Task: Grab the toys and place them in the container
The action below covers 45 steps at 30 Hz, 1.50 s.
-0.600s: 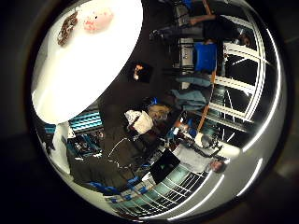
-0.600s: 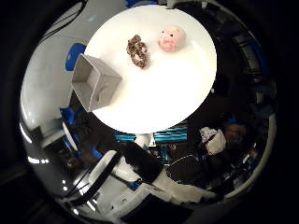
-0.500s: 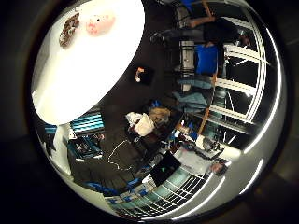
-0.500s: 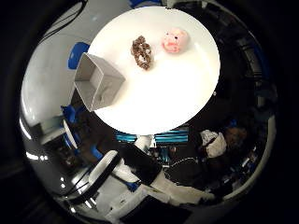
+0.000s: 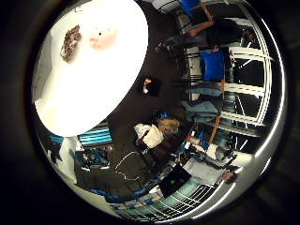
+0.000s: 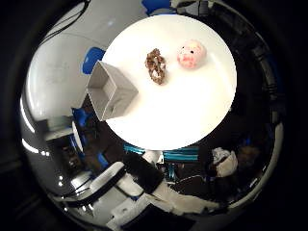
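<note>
A round white table [image 6: 192, 120] lies well below the palm. On it sit a pink round toy with a pig face [image 6: 191, 54] and a brown and white mottled toy [image 6: 156, 66], side by side with a small gap. A grey square open container [image 6: 110, 91] stands at the table's edge, beside the brown toy and apart from it; it looks empty. Both toys [image 5: 70, 42] also show small in the little finger side view. Nothing is held near the palm. The white and black parts [image 6: 144, 192] are the arm; no fingers show.
Blue chairs [image 6: 94, 57] stand around the table. On the dark floor past the table's edge are a small dark box [image 5: 151, 86], bags and clutter [image 5: 154, 133]. More blue chairs [image 5: 213, 65] and tall windows [image 5: 248, 93] lie further off.
The whole picture has shifted in both views, so the palm has moved; the table and toys sit slightly differently in view. The toys and container keep their places on the table.
</note>
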### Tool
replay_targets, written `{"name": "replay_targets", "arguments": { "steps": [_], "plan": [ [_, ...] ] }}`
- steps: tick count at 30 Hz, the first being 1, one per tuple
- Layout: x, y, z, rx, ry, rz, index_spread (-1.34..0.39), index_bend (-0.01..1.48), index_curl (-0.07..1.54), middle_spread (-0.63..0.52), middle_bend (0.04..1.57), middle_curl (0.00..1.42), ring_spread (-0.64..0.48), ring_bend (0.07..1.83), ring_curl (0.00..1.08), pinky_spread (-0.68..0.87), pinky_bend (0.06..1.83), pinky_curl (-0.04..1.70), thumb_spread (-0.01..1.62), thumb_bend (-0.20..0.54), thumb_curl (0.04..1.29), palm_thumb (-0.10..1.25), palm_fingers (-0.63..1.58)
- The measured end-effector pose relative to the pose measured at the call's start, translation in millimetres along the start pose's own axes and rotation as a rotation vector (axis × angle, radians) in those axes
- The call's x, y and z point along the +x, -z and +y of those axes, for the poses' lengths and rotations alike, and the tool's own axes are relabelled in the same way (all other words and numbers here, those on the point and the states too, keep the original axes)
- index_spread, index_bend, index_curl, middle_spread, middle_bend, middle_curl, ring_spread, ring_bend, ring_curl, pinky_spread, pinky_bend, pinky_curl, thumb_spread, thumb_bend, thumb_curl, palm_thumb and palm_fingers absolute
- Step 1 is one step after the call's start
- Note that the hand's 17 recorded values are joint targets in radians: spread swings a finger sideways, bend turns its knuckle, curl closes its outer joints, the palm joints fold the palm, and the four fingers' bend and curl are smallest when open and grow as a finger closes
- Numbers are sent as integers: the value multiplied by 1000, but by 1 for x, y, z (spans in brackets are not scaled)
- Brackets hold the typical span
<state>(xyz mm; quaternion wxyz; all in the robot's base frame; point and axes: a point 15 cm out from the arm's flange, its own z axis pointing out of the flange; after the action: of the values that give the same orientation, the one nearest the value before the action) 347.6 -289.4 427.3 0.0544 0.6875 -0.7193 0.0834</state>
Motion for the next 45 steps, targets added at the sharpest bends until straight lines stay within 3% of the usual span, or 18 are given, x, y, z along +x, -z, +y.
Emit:
{"name": "replay_targets", "arguments": {
  "steps": [18,38,45],
  "plan": [
    [9,-119,-103,99,-6,-69,-399,162,284,11,192,314,191,330,217,434,546,244,1076,-21,262,289,86],
    [-53,-218,-189,33,48,-129,-400,165,286,12,188,299,191,308,247,432,514,276,1085,-21,263,334,60],
    [-62,-252,-187,-26,68,-139,-401,171,290,5,201,308,192,292,247,430,471,275,1077,-21,268,351,87]
  ]
}}
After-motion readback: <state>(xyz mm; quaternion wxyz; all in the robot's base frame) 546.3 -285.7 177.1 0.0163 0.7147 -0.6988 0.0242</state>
